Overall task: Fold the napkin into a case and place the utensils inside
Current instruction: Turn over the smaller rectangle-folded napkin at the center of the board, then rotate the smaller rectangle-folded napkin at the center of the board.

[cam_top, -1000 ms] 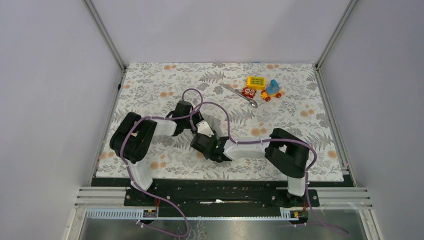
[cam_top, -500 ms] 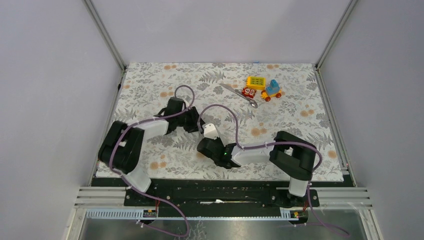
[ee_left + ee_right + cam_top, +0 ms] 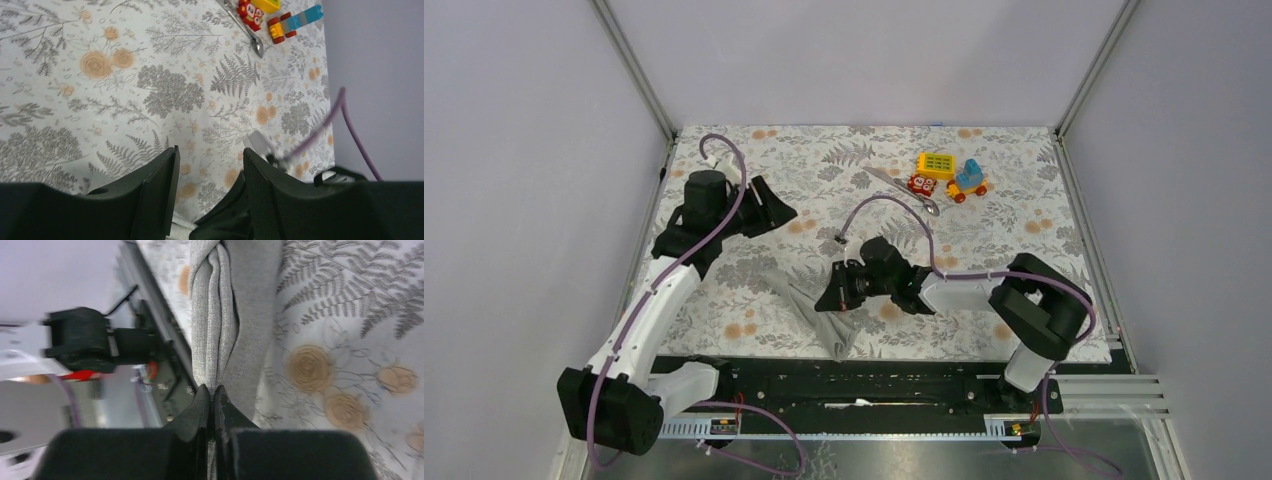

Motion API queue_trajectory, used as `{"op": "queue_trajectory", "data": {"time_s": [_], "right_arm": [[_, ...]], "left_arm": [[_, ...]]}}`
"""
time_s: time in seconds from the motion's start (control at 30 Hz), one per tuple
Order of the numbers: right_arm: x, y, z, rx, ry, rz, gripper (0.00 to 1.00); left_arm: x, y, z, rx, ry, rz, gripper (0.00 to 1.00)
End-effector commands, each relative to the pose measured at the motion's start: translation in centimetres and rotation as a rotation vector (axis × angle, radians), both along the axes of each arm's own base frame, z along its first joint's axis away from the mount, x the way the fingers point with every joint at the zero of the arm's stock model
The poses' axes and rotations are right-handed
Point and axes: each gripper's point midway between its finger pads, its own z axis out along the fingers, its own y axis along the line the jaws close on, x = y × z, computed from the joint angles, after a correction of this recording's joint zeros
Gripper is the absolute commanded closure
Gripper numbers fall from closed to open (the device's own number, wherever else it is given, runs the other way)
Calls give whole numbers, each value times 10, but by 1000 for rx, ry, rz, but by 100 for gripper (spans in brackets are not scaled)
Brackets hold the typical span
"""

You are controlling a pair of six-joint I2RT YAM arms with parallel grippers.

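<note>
Plainly the right gripper [image 3: 214, 392] is pinched shut on the napkin [image 3: 215, 315], which lies bunched by the near edge. The left gripper [image 3: 772, 210] hangs open and empty. Folding is in hand; next, spread it flat. The utensils [image 3: 904, 190] lie close together, beside the blocks [image 3: 949, 175].

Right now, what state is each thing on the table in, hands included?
napkin, bunched into loose folds, not yet a case, pinched by the right hand.
right hand, shut on the napkin.
left hand, open, empty, above the tablecloth.
utensils, lying flat on the tablecloth beside the toys, outside the napkin.
toys, grouped at the far side, untouched.
</note>
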Motion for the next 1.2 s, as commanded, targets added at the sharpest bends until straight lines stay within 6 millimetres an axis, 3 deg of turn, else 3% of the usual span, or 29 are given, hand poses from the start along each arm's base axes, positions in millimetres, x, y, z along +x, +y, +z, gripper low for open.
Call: {"op": "queue_trajectory", "data": {"time_s": [0.0,0.13,0.37,0.47,0.57,0.63,0.73,0.83,1.0,1.07,1.17], "right_arm": [[-18,7,30,280,379,132,100],[5,-10,24,436,562,74,100],[34,-42,-26,383,606,-3,96],[41,-62,-51,210,585,-60,79],[53,-94,-74,-114,436,-123,51],[66,-120,-70,-306,318,-170,42],[81,-153,-45,-505,144,-223,36],[70,-141,-12,-491,81,-165,38],[13,-86,14,-306,116,-18,53],[-6,-73,12,-230,191,14,61],[-17,-73,-12,-190,255,1,66]], "left_arm": [[-14,17,-15,83,56,29,45],[-21,13,-21,65,77,6,46],[-28,-5,-42,14,144,-100,46],[-31,-15,-60,-22,196,-157,45],[-31,-25,-84,-83,250,-180,48],[-29,-30,-97,-126,264,-182,51],[-19,-35,-113,-157,280,-164,58],[-8,-40,-126,-193,302,-155,67],[8,-27,-161,-111,321,-54,79],[9,-23,-179,-86,350,-30,81],[8,-14,-209,-42,398,17,84]]}}
